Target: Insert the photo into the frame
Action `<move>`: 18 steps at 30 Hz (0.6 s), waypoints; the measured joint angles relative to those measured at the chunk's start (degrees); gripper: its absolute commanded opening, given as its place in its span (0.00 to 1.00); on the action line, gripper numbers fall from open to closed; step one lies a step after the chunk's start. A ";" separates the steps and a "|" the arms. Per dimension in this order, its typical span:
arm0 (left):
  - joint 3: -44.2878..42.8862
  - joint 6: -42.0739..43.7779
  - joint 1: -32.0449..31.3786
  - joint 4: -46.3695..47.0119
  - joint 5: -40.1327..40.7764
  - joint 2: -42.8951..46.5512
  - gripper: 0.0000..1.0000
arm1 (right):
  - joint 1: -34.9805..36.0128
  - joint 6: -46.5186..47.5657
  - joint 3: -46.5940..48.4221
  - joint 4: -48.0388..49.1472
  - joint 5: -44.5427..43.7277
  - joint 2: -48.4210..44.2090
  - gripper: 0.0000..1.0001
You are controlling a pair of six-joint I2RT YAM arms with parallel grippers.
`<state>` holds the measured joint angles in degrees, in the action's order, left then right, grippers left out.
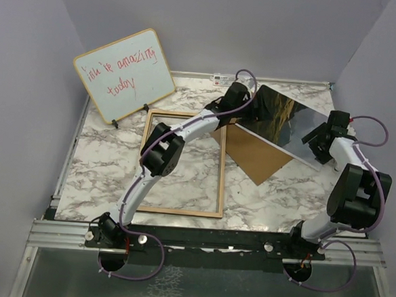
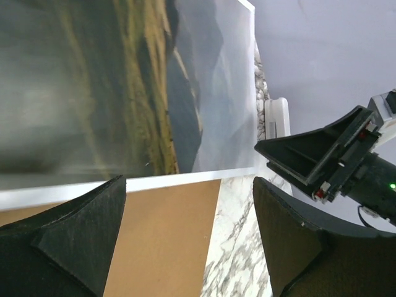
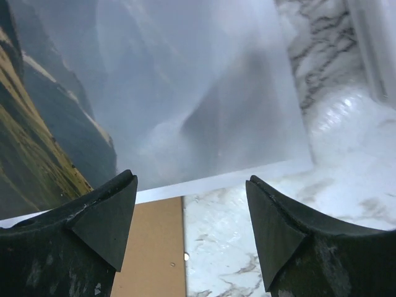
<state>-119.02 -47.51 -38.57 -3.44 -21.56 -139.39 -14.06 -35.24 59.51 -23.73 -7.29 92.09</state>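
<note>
The left arm [image 1: 185, 131] crosses the frame [image 1: 180, 212], obstructing its opening.

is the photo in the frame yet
Out: the photo sits right of the frame, overlapping a brown board.

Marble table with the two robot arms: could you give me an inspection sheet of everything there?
Surface: marble-patterned table.
Job's things: photo picture-side up, far right, overlapping brown board; frame flat, light wood face up, no photo inside.
Clutter: brown board by the frame; whiteboard with red handwriting propped far left.
Grippers: left gripper and right gripper open, at the photo's edges.
Cables: purple cables along both arms, looping near bases.
Surroundings: plain grey walls.
</note>
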 measured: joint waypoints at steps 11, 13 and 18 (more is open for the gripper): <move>-11.80 0.76 -2.78 2.32 5.25 -12.28 0.82 | -10.62 -4.17 -6.84 -2.12 3.41 -3.87 0.76; -11.98 1.38 -2.67 3.02 6.82 -13.40 0.82 | -11.34 -4.24 -7.91 -2.05 4.74 -3.91 0.76; -15.19 5.92 -3.17 2.60 11.23 -16.15 0.82 | -12.63 -4.24 -10.40 -0.94 8.76 -3.78 0.77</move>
<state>-134.21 -41.58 -41.74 -0.84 -10.33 -155.54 -26.70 -39.48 49.10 -24.67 1.48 88.31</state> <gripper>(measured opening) 0.824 0.764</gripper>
